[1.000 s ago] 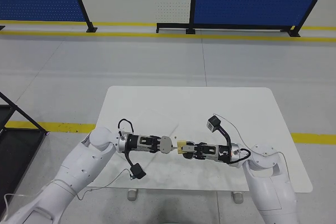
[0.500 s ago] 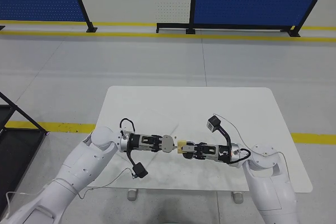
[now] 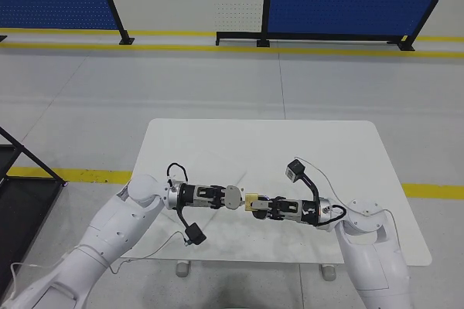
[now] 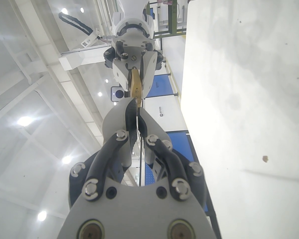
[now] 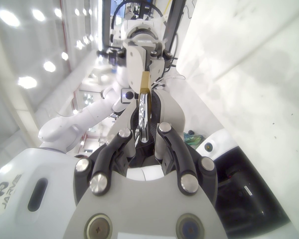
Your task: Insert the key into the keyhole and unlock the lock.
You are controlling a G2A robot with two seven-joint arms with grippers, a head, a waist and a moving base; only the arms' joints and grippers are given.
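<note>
**Left tool (image 4: 135,108) pinches thin dark metal key (image 4: 139,118) at brass block padlock (image 5: 145,82)**

Left tool is pressed together on the key, seen edge-on, with its tip at the padlock. Right tool (image 5: 145,105) is clamped on the padlock's shiny silver end, brass body pointing left at the key. Both hang over the white bench (image 3: 332,154), around its middle. They're nose to nose, likely to line up key and keyhole. Can't tell how deep the key sits.
</note>
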